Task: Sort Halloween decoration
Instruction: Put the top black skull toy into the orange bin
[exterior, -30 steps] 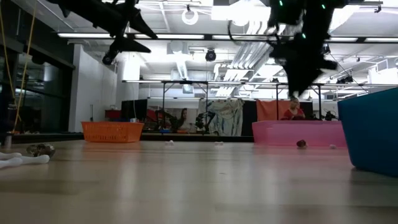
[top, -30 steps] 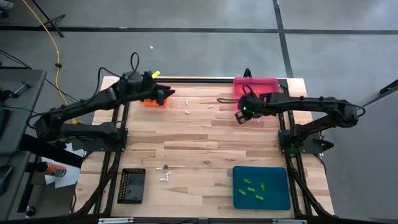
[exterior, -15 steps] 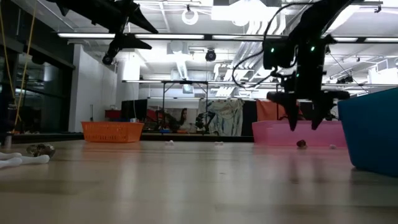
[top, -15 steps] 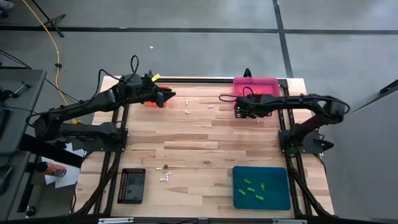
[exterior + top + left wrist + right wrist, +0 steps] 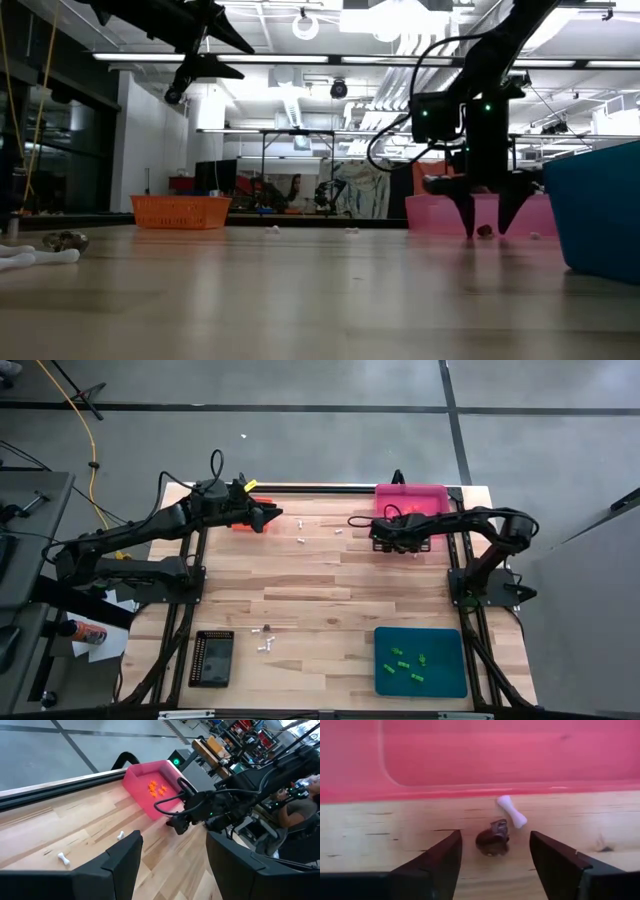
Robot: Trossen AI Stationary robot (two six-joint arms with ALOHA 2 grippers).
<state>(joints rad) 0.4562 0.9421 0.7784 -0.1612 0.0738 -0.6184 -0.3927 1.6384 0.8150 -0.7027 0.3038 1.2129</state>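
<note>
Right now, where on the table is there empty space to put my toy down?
The biggest bare patch is the wooden middle of the table, between the white bones at the far side and the black tray and teal tray at the near edge. It is crowded by the pink tray, where the right gripper hovers over a brown trinket.

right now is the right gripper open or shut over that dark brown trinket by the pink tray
Open. The right gripper has its fingers spread either side of the dark brown trinket, touching nothing, beside the pink tray.
</note>
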